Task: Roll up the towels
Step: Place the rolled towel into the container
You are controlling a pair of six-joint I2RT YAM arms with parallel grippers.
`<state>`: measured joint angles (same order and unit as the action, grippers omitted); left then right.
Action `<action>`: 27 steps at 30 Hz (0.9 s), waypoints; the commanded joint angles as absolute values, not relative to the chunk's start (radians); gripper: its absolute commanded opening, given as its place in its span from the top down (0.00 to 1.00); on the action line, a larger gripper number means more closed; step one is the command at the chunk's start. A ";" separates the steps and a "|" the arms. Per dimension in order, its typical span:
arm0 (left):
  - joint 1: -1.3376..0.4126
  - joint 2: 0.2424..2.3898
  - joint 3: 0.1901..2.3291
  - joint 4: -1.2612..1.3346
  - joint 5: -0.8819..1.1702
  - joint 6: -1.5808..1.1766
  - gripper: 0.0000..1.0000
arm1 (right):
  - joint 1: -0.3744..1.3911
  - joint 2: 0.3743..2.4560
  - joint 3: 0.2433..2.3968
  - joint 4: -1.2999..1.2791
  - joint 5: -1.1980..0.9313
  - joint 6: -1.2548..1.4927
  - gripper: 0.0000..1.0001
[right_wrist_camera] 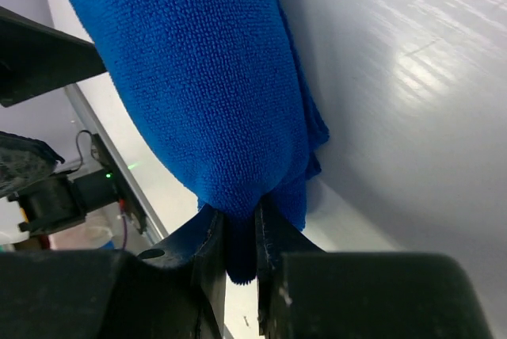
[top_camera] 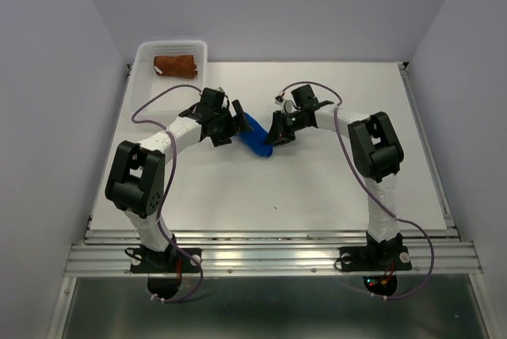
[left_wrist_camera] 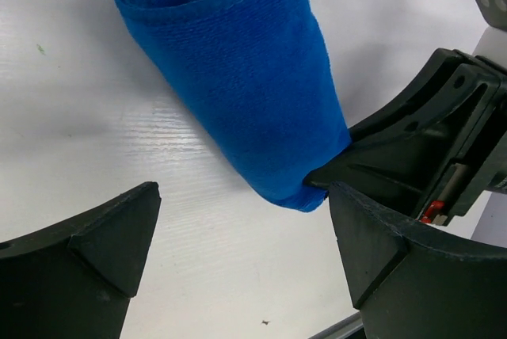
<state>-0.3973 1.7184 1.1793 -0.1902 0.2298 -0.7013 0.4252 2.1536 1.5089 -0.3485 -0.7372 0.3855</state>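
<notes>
White arms (top_camera: 181,131), black joint housings (top_camera: 139,177), purple cables (top_camera: 150,104), matte black fingers (left_wrist_camera: 87,260)

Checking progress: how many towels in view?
2. Brown towel in the basket, far left; blue towel mid-table, one end pinched by the right gripper. None seems hidden.

blue towel (top_camera: 255,136) on table (top_camera: 333,188); brown towel (top_camera: 175,65) in basket (top_camera: 142,62)

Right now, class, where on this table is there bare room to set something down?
Bare: the near middle of the white table, between the rolled royal-blue cloth towel and the near edge; also the far right corner. Crowded: the centre, where the left claw and right claw flank that towel, and the white perforated basket holding the rust-brown towel.
</notes>
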 commanded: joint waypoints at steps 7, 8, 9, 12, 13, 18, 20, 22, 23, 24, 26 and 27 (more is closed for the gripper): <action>-0.410 1.785 1.161 -0.040 0.293 -0.673 0.02 | 0.417 2.172 1.534 -0.406 -0.755 0.368 0.99; -0.408 1.796 1.163 -0.031 0.314 -0.678 0.02 | 0.417 2.172 1.535 -0.413 -0.747 0.353 0.99; -0.410 1.813 1.166 -0.009 0.324 -0.684 0.02 | 0.417 2.174 1.537 -0.422 -0.741 0.345 0.99; -0.410 1.847 1.180 0.017 0.318 -0.701 0.04 | 0.417 2.177 1.552 -0.436 -0.716 0.325 0.99; -0.410 1.847 1.184 0.017 0.314 -0.701 0.04 | 0.417 2.177 1.555 -0.439 -0.710 0.319 0.99; -0.408 1.878 1.209 0.011 0.293 -0.709 0.09 | 0.457 2.175 1.594 -0.503 -0.637 0.221 0.99; -0.410 1.887 1.215 0.009 0.284 -0.710 0.11 | 0.480 2.180 1.615 -0.531 -0.597 0.177 0.99; -0.410 1.905 1.221 0.006 0.281 -0.712 0.16 | 0.480 2.187 1.641 -0.548 -0.581 0.167 0.99; -0.410 1.916 1.223 0.005 0.275 -0.713 0.17 | 0.489 2.189 1.646 -0.551 -0.581 0.163 0.99; -0.410 1.919 1.224 0.003 0.270 -0.715 0.24 | 0.489 2.189 1.651 -0.551 -0.575 0.161 0.99; -0.410 1.936 1.230 0.002 0.258 -0.718 0.33 | 0.489 2.184 1.660 -0.555 -0.555 0.150 0.99; -0.410 1.940 1.235 0.002 0.258 -0.718 0.36 | 0.489 2.181 1.661 -0.555 -0.549 0.147 0.99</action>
<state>-0.4046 1.9118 1.1942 -0.0147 0.2996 -0.7200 0.4744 2.1681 1.6306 -0.5102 -0.6266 0.2089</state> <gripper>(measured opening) 0.691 0.190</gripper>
